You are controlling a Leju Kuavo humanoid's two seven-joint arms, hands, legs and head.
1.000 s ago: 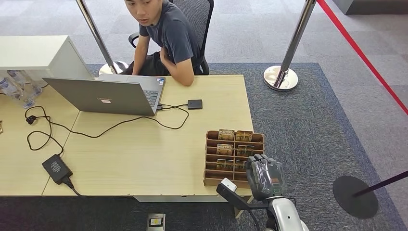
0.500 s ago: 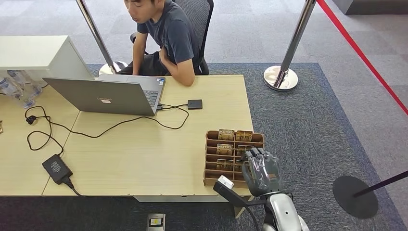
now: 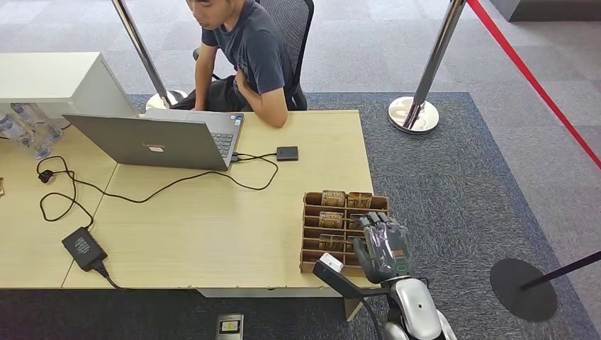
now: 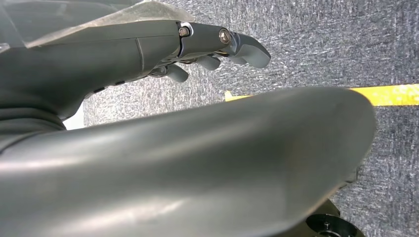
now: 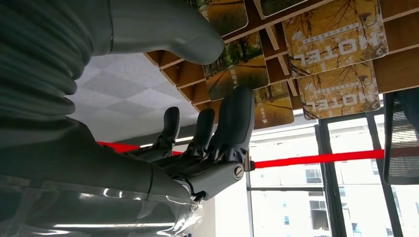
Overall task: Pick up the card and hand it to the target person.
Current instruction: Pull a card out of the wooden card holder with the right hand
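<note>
Over the wooden card rack (image 3: 345, 230), at the table's (image 3: 212, 227) 4 o'clock corner, right hand (image 3: 383, 247) hovers w/ fingers (image 5: 232, 123) spread, holding nothing. Hotel cards (image 5: 333, 37) sit in the rack's slots, just ahead of the fingertips; contact can't be told. Rack sits near the table's front and right edges; open carpet (image 3: 453, 198) at 3 o'clock. Person (image 3: 244, 53) sits at 11 o'clock behind laptop (image 3: 159, 142). Left hand (image 4: 217, 47) hangs over carpet, fingers loosely apart, holding nothing.

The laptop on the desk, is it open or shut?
Open. The laptop has its lid raised with the grey back facing the camera, and part of its keyboard shows beside the seated person. Whether its screen is lit cannot be told.
</note>
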